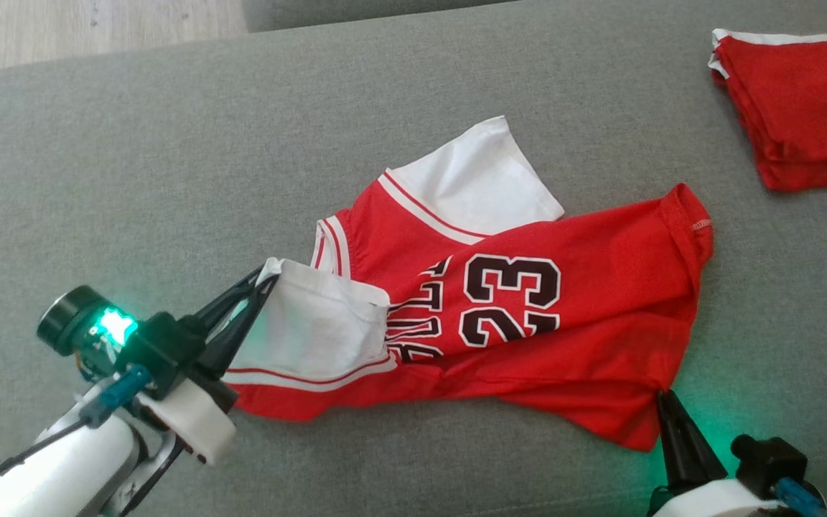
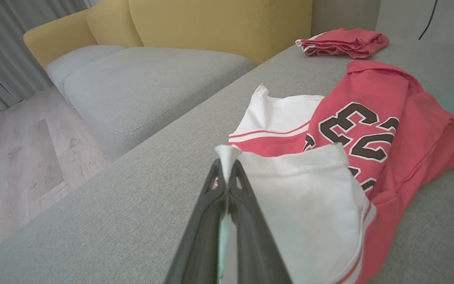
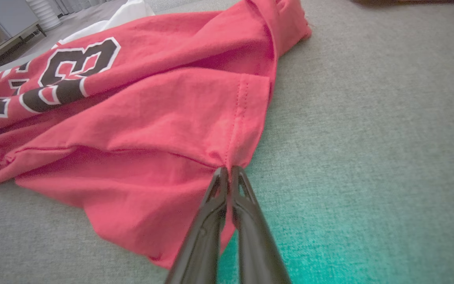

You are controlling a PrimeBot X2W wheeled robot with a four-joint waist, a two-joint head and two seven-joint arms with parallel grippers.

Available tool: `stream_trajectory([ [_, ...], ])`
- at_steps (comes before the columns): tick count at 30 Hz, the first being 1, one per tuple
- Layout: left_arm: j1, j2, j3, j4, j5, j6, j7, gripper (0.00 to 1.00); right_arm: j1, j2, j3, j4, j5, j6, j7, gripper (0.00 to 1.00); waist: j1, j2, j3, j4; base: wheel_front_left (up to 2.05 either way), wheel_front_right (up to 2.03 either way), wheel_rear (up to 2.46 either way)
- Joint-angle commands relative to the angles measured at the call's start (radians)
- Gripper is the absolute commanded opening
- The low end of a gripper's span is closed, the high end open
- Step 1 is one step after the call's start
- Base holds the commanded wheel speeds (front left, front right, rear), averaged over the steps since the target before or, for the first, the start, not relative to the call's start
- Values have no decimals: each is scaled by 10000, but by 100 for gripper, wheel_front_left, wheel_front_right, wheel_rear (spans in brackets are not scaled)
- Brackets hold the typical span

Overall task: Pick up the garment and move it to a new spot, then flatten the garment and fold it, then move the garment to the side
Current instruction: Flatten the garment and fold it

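- My left gripper is pinched shut on the tip of the white sleeve
- The garment lies rumpled on the middle of the grey cushion, neither flattened nor folded
- My right gripper pinches its red hem corner; I judge flattening is only starting, with the fold and the side move left

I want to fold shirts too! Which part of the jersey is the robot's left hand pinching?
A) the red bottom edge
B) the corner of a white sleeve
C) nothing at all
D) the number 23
B: the left hand is shut on the corner of the white sleeve of the jersey.
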Motion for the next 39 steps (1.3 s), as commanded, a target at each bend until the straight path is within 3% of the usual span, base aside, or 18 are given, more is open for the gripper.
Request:
stream_trajectory([
  [1,-225,504,597,-283,-28,57,-43,0,-141,-45,271,-163,69,-7,-40,0,0,0,-50,-15,0,0,0],
  [9,-179,603,616,-582,95,157,-289,0,-35,-157,102,-846,-72,-7,-40,0,0,0,-393,-126,0,0,0],
  [14,-214,731,984,-1379,106,410,-848,0,274,-98,-720,-2575,-640,-7,-40,0,0,0,-843,-236,0,0,0],
  [20,-574,1163,2148,-2422,-67,721,-1975,0,292,20,-2005,-5335,-1175,-7,-40,0,0,0,-1652,-425,0,0,0],
  [24,-1305,1282,2841,-3072,-222,523,-2224,0,-271,-403,-2590,-6647,-1397,-7,-40,0,0,0,-1956,-449,0,0,0],
  [27,-2298,1094,3247,-3142,-412,87,-2307,0,-1045,-918,-2851,-7245,-1497,-7,-40,0,0,0,-2040,-327,0,0,0],
  [31,-3904,591,3187,-2076,-553,-875,-2213,0,-2786,-1698,-2607,-6740,-1517,-7,463,0,0,0,-1972,-83,0,0,0],
  [34,-5621,-351,2961,-273,-699,-1689,-2111,0,-5016,-2323,-1789,-5307,-1349,-7,1140,0,0,0,-1424,246,0,0,0],
  [39,-7669,-1464,2636,2402,-457,-2140,-2195,0,-8031,-2544,-865,-2689,-1078,-7,1281,0,0,0,-213,625,0,0,0],
])
